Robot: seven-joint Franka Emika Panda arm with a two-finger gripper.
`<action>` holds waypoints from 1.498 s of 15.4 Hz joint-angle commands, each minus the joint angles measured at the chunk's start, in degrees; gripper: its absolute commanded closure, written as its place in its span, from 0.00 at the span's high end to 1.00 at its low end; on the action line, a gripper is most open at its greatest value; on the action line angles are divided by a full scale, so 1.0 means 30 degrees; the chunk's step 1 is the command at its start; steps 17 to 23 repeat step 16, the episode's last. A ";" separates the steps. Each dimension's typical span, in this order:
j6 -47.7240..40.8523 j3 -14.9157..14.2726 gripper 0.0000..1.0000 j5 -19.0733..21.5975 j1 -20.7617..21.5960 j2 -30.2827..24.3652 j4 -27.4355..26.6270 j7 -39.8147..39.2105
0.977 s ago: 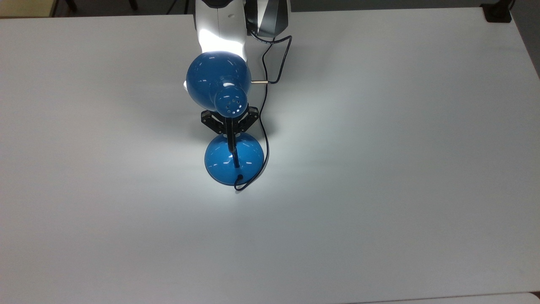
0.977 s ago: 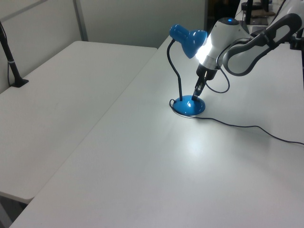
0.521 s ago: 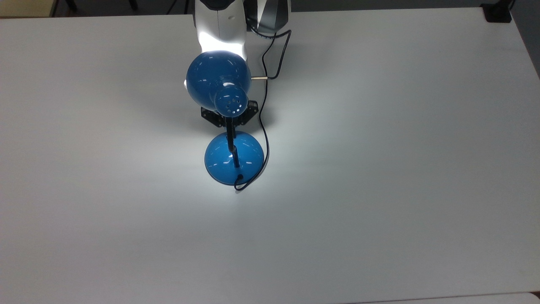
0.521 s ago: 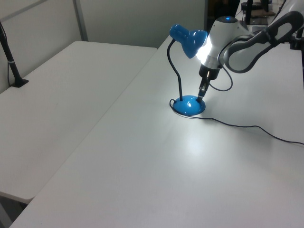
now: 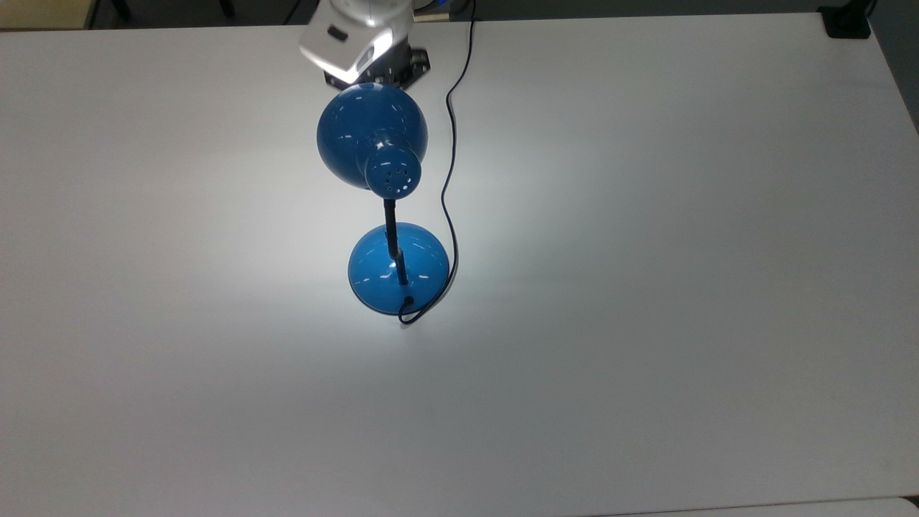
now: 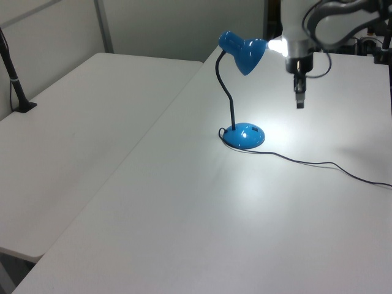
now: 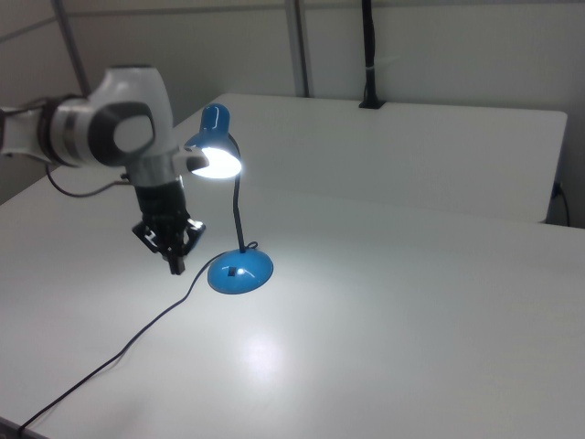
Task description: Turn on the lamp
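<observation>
The pincer (image 6: 299,98) hangs clenched and empty, clear of the lit blue desk lamp (image 6: 242,92) mid-desk (image 6: 184,208). Best to draw it straight away, clear of the black cord (image 6: 318,164).

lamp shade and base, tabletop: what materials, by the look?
Lamp shade and base: glossy blue, sharp highlights; likely painted metal, could be plastic. Neck: thin, black, curved; probably flexible metal. Tabletop: matte off-white, soft glow under the light; looks laminate.
</observation>
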 commanded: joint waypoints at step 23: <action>-0.2085 -0.0173 1.00 0.0985 -0.0694 -0.0959 0.5502 0.2235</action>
